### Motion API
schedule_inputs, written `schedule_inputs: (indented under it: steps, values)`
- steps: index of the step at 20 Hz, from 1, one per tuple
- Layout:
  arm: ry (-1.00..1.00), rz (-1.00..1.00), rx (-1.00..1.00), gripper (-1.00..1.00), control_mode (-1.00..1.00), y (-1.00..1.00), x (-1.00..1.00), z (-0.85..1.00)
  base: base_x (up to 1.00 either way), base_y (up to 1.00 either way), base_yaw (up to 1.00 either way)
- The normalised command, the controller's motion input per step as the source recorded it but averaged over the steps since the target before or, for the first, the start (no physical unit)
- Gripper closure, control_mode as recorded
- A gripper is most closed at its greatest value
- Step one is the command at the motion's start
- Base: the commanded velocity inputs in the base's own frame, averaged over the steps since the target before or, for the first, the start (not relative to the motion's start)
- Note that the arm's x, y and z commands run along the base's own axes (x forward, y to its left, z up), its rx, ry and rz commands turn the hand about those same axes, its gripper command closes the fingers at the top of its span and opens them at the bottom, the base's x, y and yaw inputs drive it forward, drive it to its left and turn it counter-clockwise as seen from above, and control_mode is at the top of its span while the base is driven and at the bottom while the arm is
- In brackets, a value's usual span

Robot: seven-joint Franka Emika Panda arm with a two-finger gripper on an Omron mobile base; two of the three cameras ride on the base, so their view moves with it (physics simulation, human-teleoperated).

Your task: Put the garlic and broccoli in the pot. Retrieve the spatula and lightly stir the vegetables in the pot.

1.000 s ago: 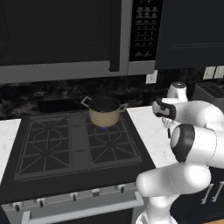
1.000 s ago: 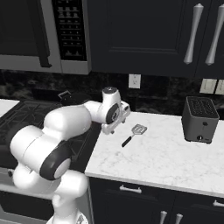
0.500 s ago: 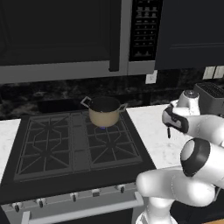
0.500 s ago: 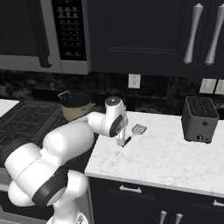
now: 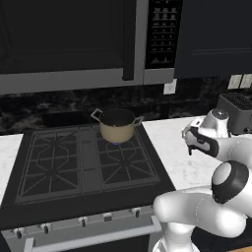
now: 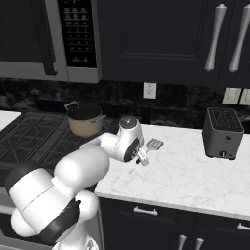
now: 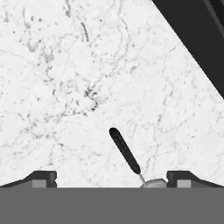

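One arm has swung lower over the spatula (image 7: 125, 151), jaws spread.

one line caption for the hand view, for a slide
Open gripper poised over the spatula lying on the marble counter.

the arm now reaches further right over the worktop (image 6: 195, 176), hand low above the spatula (image 7: 125, 151).

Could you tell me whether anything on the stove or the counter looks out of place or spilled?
Nothing stands out. The pot sits upright on a rear burner of the stove, the spatula lies flat on the marble counter, and the toaster stands upright near the wall. No spills show.
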Motion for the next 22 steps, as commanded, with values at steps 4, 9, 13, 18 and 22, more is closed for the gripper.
schedule_inputs:
  steps: [4,9,13,18,22]
  values:
    - [0.00,0.10,-0.35,-1.00,-1.00,0.39,0.05,-0.17,0.00,0.00,0.00]
    - [0.00,0.07,-0.33,-1.00,-1.00,0.34,0.00,-0.16,0.00,0.00,0.00]
    - [0.00,0.07,-0.22,-1.00,-1.00,0.01,0.00,-0.14,0.00,0.00,0.00]
    - [0.04,0.06,-0.12,-1.00,-1.00,0.00,0.00,-0.08,0.00,0.00,0.00]
    - [0.18,0.06,0.00,-1.00,-1.00,0.00,0.00,-0.06,0.00,0.00,0.00]
